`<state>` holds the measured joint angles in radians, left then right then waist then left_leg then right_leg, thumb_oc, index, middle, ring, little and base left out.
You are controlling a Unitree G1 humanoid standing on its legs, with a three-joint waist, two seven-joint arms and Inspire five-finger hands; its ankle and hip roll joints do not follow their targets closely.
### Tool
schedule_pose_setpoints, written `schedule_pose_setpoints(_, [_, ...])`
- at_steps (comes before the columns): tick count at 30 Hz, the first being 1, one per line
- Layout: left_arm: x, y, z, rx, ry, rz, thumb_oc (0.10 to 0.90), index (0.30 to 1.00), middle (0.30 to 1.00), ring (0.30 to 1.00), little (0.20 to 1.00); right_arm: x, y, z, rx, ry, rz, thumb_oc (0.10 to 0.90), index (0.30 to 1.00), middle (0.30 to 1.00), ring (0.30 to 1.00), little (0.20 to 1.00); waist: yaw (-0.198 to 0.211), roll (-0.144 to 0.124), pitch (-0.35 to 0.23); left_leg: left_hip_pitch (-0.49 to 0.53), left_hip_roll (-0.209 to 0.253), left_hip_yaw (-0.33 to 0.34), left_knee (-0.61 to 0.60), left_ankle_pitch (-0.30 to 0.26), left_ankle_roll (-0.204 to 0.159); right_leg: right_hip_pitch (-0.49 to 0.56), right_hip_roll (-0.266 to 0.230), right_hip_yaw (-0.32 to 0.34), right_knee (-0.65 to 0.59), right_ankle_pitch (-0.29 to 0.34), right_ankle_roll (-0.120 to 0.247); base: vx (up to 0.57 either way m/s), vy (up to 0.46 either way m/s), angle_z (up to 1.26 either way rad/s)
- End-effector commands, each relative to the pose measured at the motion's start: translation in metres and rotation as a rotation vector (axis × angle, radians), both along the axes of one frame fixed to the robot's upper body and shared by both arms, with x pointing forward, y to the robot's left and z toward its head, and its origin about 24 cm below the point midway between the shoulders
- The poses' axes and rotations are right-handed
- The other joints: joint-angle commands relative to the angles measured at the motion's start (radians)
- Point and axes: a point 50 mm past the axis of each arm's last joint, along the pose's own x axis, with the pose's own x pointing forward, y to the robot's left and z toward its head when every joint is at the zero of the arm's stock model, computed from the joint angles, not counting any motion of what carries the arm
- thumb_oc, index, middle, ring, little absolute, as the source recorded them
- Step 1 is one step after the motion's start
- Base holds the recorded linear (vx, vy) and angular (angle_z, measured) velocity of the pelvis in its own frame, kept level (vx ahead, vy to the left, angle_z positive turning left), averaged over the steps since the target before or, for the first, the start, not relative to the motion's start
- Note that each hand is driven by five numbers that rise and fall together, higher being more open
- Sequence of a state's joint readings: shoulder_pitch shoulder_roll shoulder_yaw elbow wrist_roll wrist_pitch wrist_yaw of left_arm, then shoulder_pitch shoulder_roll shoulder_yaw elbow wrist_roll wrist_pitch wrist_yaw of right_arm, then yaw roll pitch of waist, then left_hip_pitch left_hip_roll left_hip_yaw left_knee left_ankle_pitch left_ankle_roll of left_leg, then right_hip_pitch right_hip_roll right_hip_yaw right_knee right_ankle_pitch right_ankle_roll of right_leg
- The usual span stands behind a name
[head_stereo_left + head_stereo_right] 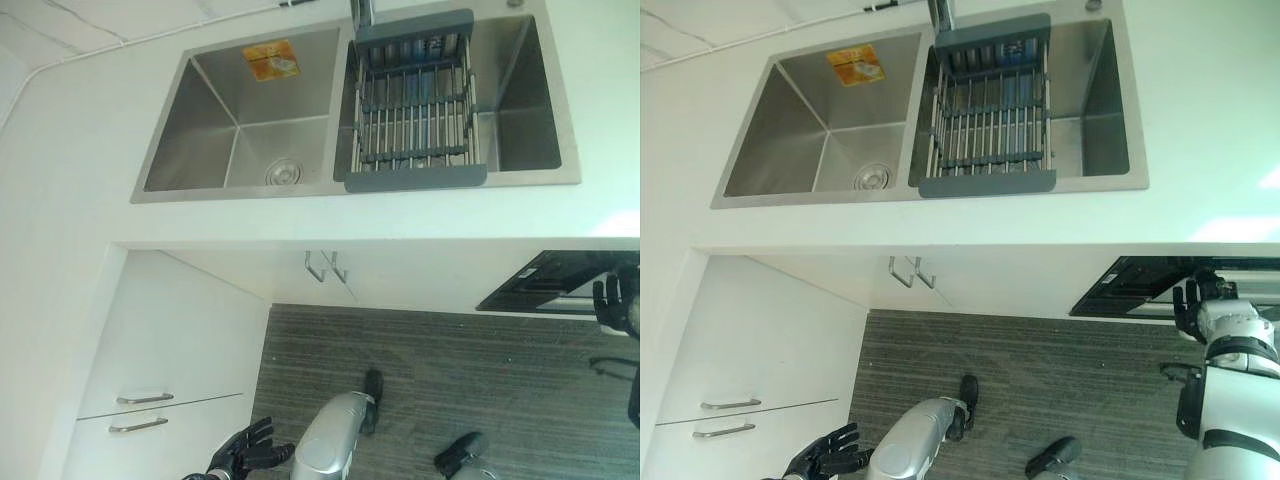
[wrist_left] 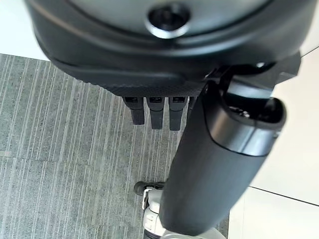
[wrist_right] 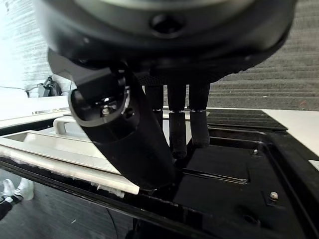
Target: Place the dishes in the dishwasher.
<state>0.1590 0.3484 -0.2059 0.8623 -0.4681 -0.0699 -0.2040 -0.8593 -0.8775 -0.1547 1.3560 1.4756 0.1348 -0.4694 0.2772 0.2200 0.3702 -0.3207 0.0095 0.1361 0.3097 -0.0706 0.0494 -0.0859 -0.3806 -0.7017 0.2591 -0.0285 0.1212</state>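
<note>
Stainless steel formed the double sink (image 1: 190,120) set into the white counter (image 1: 70,150), with a grey wire dish rack (image 1: 415,105) spanning its right basin. We saw no dishes in the rack or in either basin, so the items to be loaded could not be located.

The dishwasher (image 1: 1140,285) appeared as a dark, glossy panel under the counter at the robot's right, seemingly pulled partly open; we could not tell how far. The right hand (image 1: 1196,300) was raised at its front edge. In the right wrist view its fingers (image 3: 199,124) hung straight and nearly closed above the black panel and a pale metal bar (image 3: 65,149), grasping nothing.

The left hand (image 1: 245,452) hung low beside the white cabinet drawers (image 1: 150,400), above the grey striped floor (image 1: 450,350), fingers relaxed and apart, empty.

We judged the step in hand to be opening or readying the dishwasher. The next move would call for opening the right hand and drawing it back from the dishwasher, then finding the dishes.
</note>
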Motion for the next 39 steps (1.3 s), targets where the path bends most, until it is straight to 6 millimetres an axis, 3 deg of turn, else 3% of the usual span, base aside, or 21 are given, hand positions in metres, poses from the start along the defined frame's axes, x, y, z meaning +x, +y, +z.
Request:
schedule_pose_setpoints(1, [-0.003, 0.027, 0.010, 0.051, 0.002, -0.009, 0.800, 0.900, 0.900, 0.900, 0.900, 0.045, 0.024, 0.170, -0.318, -0.635, 0.152, 0.400, 0.300, 0.300, 0.300, 0.300, 0.094, -0.019, -0.067, 0.032, 0.048, -0.031, -0.010, -0.086, -0.117, 0.016, -0.022, 0.093, 0.041, -0.069, 0.036, 0.03, 0.067, 0.01])
schedule_pose_setpoints(3, [-0.006, 0.025, 0.008, 0.038, 0.009, -0.024, 0.800, 0.900, 0.900, 0.900, 0.900, 0.045, 0.025, 0.171, -0.359, -0.613, 0.175, 0.400, 0.300, 0.300, 0.300, 0.300, 0.091, -0.020, -0.069, 0.031, 0.046, -0.031, -0.010, -0.087, -0.114, 0.014, -0.024, 0.090, 0.042, -0.063, 0.035, 0.04, 0.061, 0.02])
schedule_pose_setpoints(8, [-0.009, 0.021, 0.006, 0.018, -0.013, -0.033, 0.800, 0.900, 0.900, 0.900, 0.900, 0.053, 0.031, 0.140, -0.405, -0.596, 0.311, 0.400, 0.300, 0.300, 0.300, 0.300, 0.079, -0.036, -0.060, 0.048, 0.049, -0.030, -0.010, -0.094, -0.108, 0.018, -0.022, 0.094, 0.043, -0.037, 0.041, 0.03, 0.021, -0.03])
schedule_pose_setpoints(10, [-0.007, 0.022, 0.007, 0.019, -0.018, -0.040, 0.800, 0.900, 0.900, 0.900, 0.900, 0.058, 0.041, 0.120, -0.474, -0.579, 0.392, 0.684, 0.726, 0.726, 0.726, 0.726, 0.074, -0.050, -0.055, 0.057, 0.053, -0.030, -0.010, -0.097, -0.105, 0.021, -0.019, 0.101, 0.042, -0.026, 0.046, 0.02, -0.017, -0.08])
schedule_pose_setpoints(11, [-0.006, 0.020, 0.007, 0.017, -0.029, -0.045, 0.800, 0.900, 0.900, 0.900, 0.900, 0.064, 0.056, 0.107, -0.488, -0.625, 0.480, 0.800, 0.900, 0.900, 0.900, 0.900, 0.066, -0.059, -0.050, 0.064, 0.059, -0.023, -0.010, -0.099, -0.104, 0.023, -0.017, 0.103, 0.041, -0.018, 0.049, 0.01, -0.009, -0.13])
schedule_pose_setpoints(13, [-0.005, 0.019, 0.006, 0.004, -0.043, -0.016, 0.800, 0.900, 0.900, 0.900, 0.900, 0.067, 0.071, 0.082, -0.481, -0.697, 0.557, 0.800, 0.900, 0.900, 0.900, 0.900, 0.049, -0.067, -0.046, 0.073, 0.066, -0.014, -0.010, -0.103, -0.102, 0.026, -0.015, 0.110, 0.041, -0.007, 0.052, 0.01, 0.007, -0.25])
schedule_pose_setpoints(14, [-0.002, 0.021, 0.006, -0.007, -0.052, 0.023, 0.800, 0.900, 0.900, 0.900, 0.900, 0.065, 0.090, 0.047, -0.427, -0.745, 0.600, 0.800, 0.900, 0.900, 0.900, 0.900, 0.034, -0.083, -0.045, 0.085, 0.070, -0.002, -0.010, -0.109, -0.098, 0.030, -0.015, 0.120, 0.041, 0.013, 0.060, 0.00, 0.012, -0.30])
schedule_pose_setpoints(15, [0.000, 0.020, 0.006, -0.017, -0.058, 0.036, 0.800, 0.900, 0.900, 0.900, 0.900, 0.064, 0.098, 0.033, -0.402, -0.749, 0.616, 0.800, 0.900, 0.900, 0.900, 0.900, 0.026, -0.086, -0.042, 0.088, 0.073, 0.002, -0.010, -0.112, -0.096, 0.031, -0.013, 0.124, 0.041, 0.019, 0.062, -0.02, 0.029, -0.39])
schedule_pose_setpoints(16, [-0.002, 0.018, 0.005, -0.042, -0.077, 0.072, 0.800, 0.900, 0.900, 0.900, 0.900, 0.056, 0.123, -0.013, -0.278, -0.751, 0.618, 0.800, 0.900, 0.900, 0.900, 0.900, 0.004, -0.103, -0.039, 0.103, 0.084, 0.019, -0.010, -0.120, -0.091, 0.036, -0.006, 0.142, 0.041, 0.024, 0.065, -0.03, 0.038, -0.37])
schedule_pose_setpoints(17, [-0.002, 0.017, 0.004, -0.054, -0.087, 0.083, 0.800, 0.900, 0.900, 0.900, 0.900, 0.052, 0.130, -0.028, -0.238, -0.744, 0.616, 0.800, 0.900, 0.900, 0.900, 0.900, -0.002, -0.109, -0.038, 0.107, 0.087, 0.024, -0.010, -0.124, -0.090, 0.038, -0.003, 0.150, 0.041, 0.023, 0.065, -0.04, 0.050, -0.40])
schedule_pose_setpoints(20, [0.001, 0.012, 0.003, -0.101, -0.118, 0.111, 0.800, 0.900, 0.900, 0.900, 0.900, 0.039, 0.144, -0.066, -0.161, -0.669, 0.621, 0.800, 0.900, 0.900, 0.900, 0.900, -0.016, -0.124, -0.040, 0.121, 0.091, 0.035, -0.010, -0.132, -0.087, 0.046, 0.002, 0.168, 0.041, 0.030, 0.067, -0.02, 0.073, -0.29])
schedule_pose_setpoints(21, [0.001, 0.011, 0.003, -0.067, -0.131, 0.101, 0.800, 0.900, 0.900, 0.900, 0.900, 0.028, 0.153, -0.093, -0.123, -0.586, 0.638, 0.800, 0.900, 0.900, 0.900, 0.900, -0.027, -0.141, -0.048, 0.132, 0.095, 0.046, -0.010, -0.140, -0.085, 0.052, 0.006, 0.184, 0.041, 0.029, 0.070, -0.01, 0.117, -0.13])
schedule_pose_setpoints(25, [0.006, 0.002, 0.001, -0.128, -0.143, 0.086, 0.800, 0.900, 0.900, 0.900, 0.900, -0.013, 0.153, -0.147, -0.088, -0.372, 0.692, 0.800, 0.900, 0.900, 0.900, 0.900, -0.058, -0.171, -0.079, 0.163, 0.094, 0.074, -0.010, -0.155, -0.070, 0.077, 0.017, 0.202, 0.041, 0.063, 0.079, 0.03, 0.176, -0.14])
schedule_pose_setpoints(27, [0.004, 0.001, 0.000, -0.138, -0.135, 0.080, 0.800, 0.900, 0.900, 0.900, 0.900, -0.026, 0.150, -0.160, -0.059, -0.334, 0.687, 0.800, 0.900, 0.900, 0.900, 0.900, -0.069, -0.177, -0.090, 0.176, 0.090, 0.077, -0.010, -0.160, -0.065, 0.089, 0.024, 0.208, 0.041, 0.083, 0.083, 0.08, 0.214, -0.24])
schedule_pose_setpoints(28, [0.001, 0.001, -0.001, -0.140, -0.114, 0.069, 0.800, 0.900, 0.900, 0.900, 0.900, -0.049, 0.147, -0.180, -0.075, -0.216, 0.728, 0.800, 0.900, 0.900, 0.900, 0.900, -0.090, -0.178, -0.108, 0.199, 0.090, 0.077, -0.010, -0.172, -0.052, 0.104, 0.034, 0.214, 0.072, 0.137, 0.091, 0.12, 0.285, -0.20])
schedule_pose_setpoints(30, [-0.001, 0.002, -0.003, -0.137, -0.097, 0.049, 0.800, 0.900, 0.900, 0.900, 0.900, -0.074, 0.145, -0.198, -0.084, -0.126, 0.768, 0.800, 0.900, 0.900, 0.900, 0.900, -0.123, -0.182, -0.122, 0.204, 0.090, 0.074, -0.010, -0.160, -0.033, 0.087, 0.059, 0.237, 0.126, 0.127, 0.067, 0.02, 0.184, -0.10])
schedule_pose_setpoints(32, [0.003, 0.006, -0.003, -0.119, -0.085, 0.072, 0.800, 0.900, 0.900, 0.900, 0.900, -0.096, 0.147, -0.214, -0.100, -0.027, 0.804, 0.800, 0.900, 0.900, 0.900, 0.900, -0.171, -0.194, -0.136, 0.216, 0.085, 0.044, -0.010, -0.169, -0.035, 0.067, 0.136, 0.318, 0.041, 0.087, 0.052, 0.01, -0.031, 0.04])
schedule_pose_setpoints(34, [0.010, 0.011, -0.001, -0.109, -0.080, 0.098, 0.800, 0.900, 0.900, 0.900, 0.900, -0.110, 0.150, -0.224, -0.125, 0.058, 0.845, 0.800, 0.900, 0.900, 0.900, 0.900, -0.197, -0.221, -0.146, 0.218, 0.068, 0.029, -0.010, -0.178, -0.039, 0.006, 0.155, 0.398, 0.041, 0.011, 0.045, 0.00, -0.188, 0.11])
schedule_pose_setpoints(35, [0.015, 0.016, 0.000, -0.098, -0.076, 0.134, 0.800, 0.900, 0.900, 0.900, 0.900, -0.121, 0.156, -0.232, -0.203, 0.182, 0.943, 0.800, 0.900, 0.900, 0.900, 0.900, -0.222, -0.246, -0.166, 0.216, 0.056, 0.017, -0.010, -0.188, -0.044, -0.058, 0.162, 0.455, 0.041, -0.010, 0.052, 0.03, -0.344, 0.24])
schedule_pose_setpoints(37, [0.015, 0.019, -0.002, -0.084, -0.048, 0.165, 0.800, 0.900, 0.900, 0.900, 0.900, -0.135, 0.158, -0.240, -0.279, 0.354, 1.020, 0.800, 0.900, 0.900, 0.900, 0.900, -0.222, -0.255, -0.199, 0.224, 0.060, 0.019, -0.010, -0.194, -0.055, -0.030, 0.183, 0.460, 0.041, -0.088, 0.036, 0.06, -0.379, 0.36])
schedule_pose_setpoints(39, [0.011, 0.014, -0.006, -0.103, -0.028, 0.211, 0.800, 0.900, 0.900, 0.900, 0.900, -0.141, 0.159, -0.244, -0.327, 0.439, 1.051, 0.800, 0.900, 0.900, 0.900, 0.900, -0.221, -0.256, -0.216, 0.232, 0.062, 0.024, -0.010, -0.196, -0.062, -0.021, 0.185, 0.464, 0.041, -0.104, 0.030, 0.04, -0.203, 0.16])
